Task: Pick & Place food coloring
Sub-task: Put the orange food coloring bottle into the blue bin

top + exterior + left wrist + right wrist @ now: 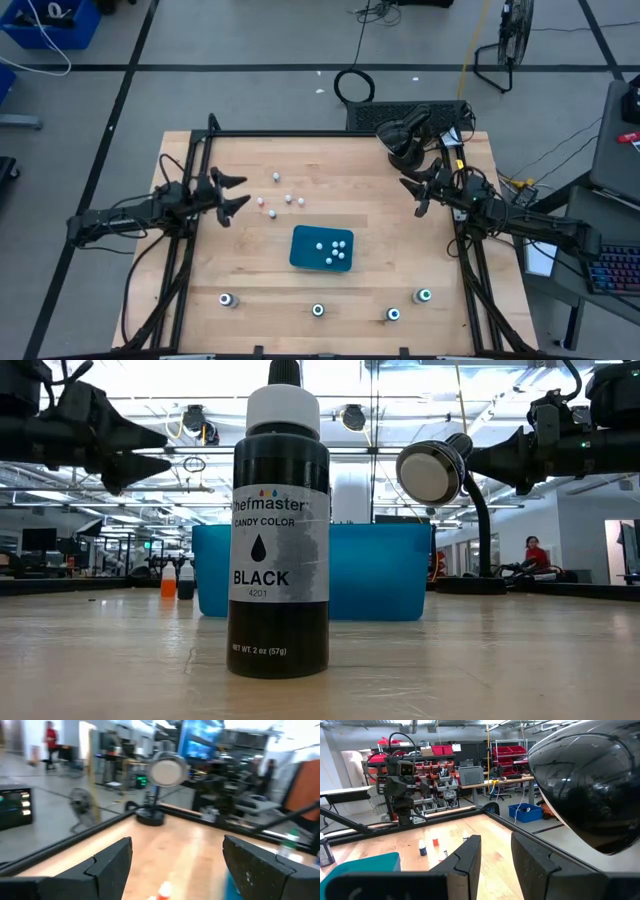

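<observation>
Fingers: left gripper wide apart, empty; right gripper narrow gap, empty.
Small bottles: loose at tray's 11 o'clock.
Tray: centre, bottles inside.
Dark bottles: row at 6 o'clock.
Lamp: beside right gripper.

Robotics lab, open hall, red parts bins, workbenches, ceiling lights

Two dark arms — black cabling, pointed fingers.
</observation>
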Controlling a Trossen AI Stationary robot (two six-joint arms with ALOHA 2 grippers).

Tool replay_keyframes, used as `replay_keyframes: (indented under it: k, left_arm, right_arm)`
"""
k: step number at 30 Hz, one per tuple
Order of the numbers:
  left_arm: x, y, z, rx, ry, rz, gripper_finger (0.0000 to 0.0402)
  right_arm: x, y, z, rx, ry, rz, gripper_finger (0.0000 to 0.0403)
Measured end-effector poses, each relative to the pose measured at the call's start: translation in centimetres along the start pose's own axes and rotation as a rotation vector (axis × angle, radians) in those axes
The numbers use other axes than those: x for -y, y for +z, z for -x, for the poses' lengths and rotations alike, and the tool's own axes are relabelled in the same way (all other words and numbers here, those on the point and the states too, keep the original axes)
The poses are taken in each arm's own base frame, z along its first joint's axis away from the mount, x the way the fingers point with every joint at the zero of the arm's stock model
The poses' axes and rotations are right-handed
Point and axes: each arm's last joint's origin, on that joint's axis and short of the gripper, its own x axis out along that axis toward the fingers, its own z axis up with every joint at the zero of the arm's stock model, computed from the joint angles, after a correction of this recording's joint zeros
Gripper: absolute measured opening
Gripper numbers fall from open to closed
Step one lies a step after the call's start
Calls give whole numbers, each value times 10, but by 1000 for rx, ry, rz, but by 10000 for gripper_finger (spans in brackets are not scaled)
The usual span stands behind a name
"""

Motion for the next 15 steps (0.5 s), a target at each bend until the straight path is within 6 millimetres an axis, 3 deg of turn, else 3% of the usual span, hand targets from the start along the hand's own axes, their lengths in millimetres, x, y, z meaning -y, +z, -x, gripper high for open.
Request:
replay_keyframes:
  k: [9,15]
  left_arm:
    - [1,14,-6,2,86,117,305]
    - [4,46,-18,-267,286,73,305]
  right_arm:
    - [0,0,0,-1,0,0,100]
    - [0,0,0,-1,0,0,100]
